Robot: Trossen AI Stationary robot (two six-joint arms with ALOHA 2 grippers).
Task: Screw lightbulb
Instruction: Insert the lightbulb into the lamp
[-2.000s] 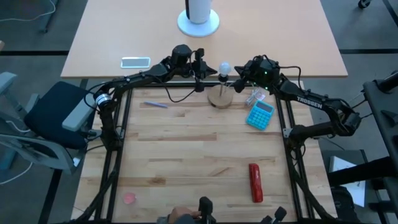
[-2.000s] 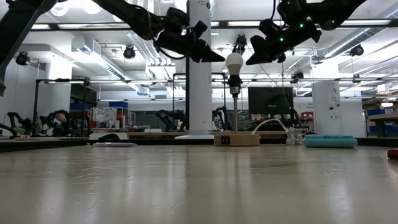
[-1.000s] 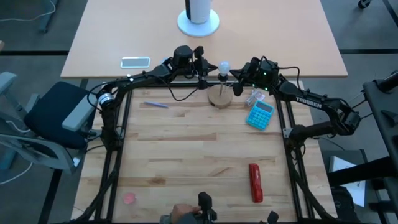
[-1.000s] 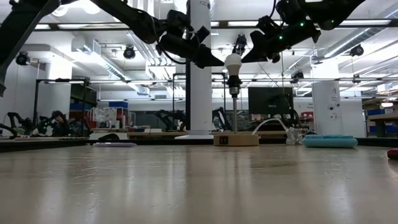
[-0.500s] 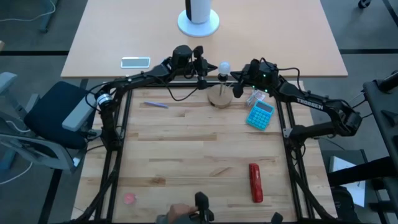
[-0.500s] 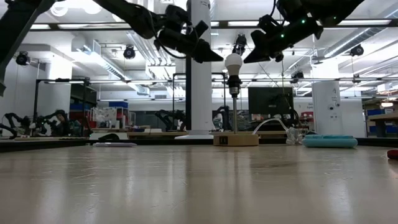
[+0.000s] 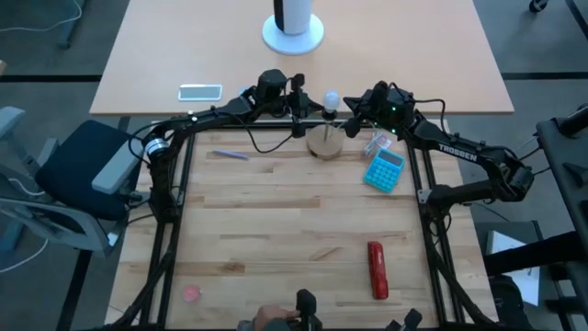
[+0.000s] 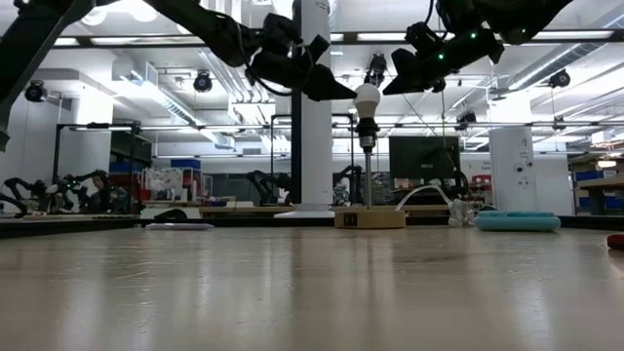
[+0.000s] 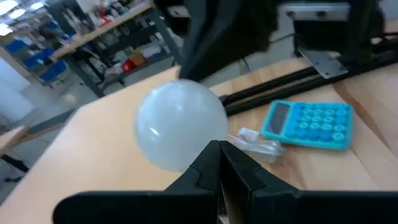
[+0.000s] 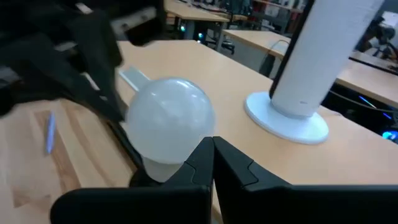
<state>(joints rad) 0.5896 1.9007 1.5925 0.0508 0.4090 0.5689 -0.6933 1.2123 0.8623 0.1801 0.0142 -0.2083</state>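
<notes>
The small white lightbulb [image 7: 330, 98] stands upright, screw end down, on the thin post of the round wooden disc [image 7: 325, 143] at the table's far middle. It also shows in the low view [image 8: 367, 97]. My left gripper [image 8: 349, 95] is shut, its tip at bulb height on the bulb's left side. The bulb [image 9: 180, 130] fills the left wrist view just past the tip. My right gripper [image 8: 387, 90] is shut, its tip at bulb height on the bulb's right side. The bulb [image 10: 169, 118] shows close in the right wrist view. My left gripper's shut tip stands close against the bulb's round side [image 9: 202, 140], coming level from the table's left; I cannot tell whether it touches. My right gripper's shut tip stands close by the bulb's other side [image 10: 193, 140], coming from the right and slanting down; I cannot tell whether it touches.
A blue calculator [image 7: 384, 169] and a clear plastic piece [image 7: 375, 144] lie right of the disc. A large white cylinder [image 7: 293, 23] stands at the far edge, a phone [image 7: 200, 92] far left, a pen [image 7: 228, 154] left of the disc, and a red object [image 7: 377, 269] near right.
Both grippers have stayed shut and close beside the bulb. The bulb stands on its post as before.
</notes>
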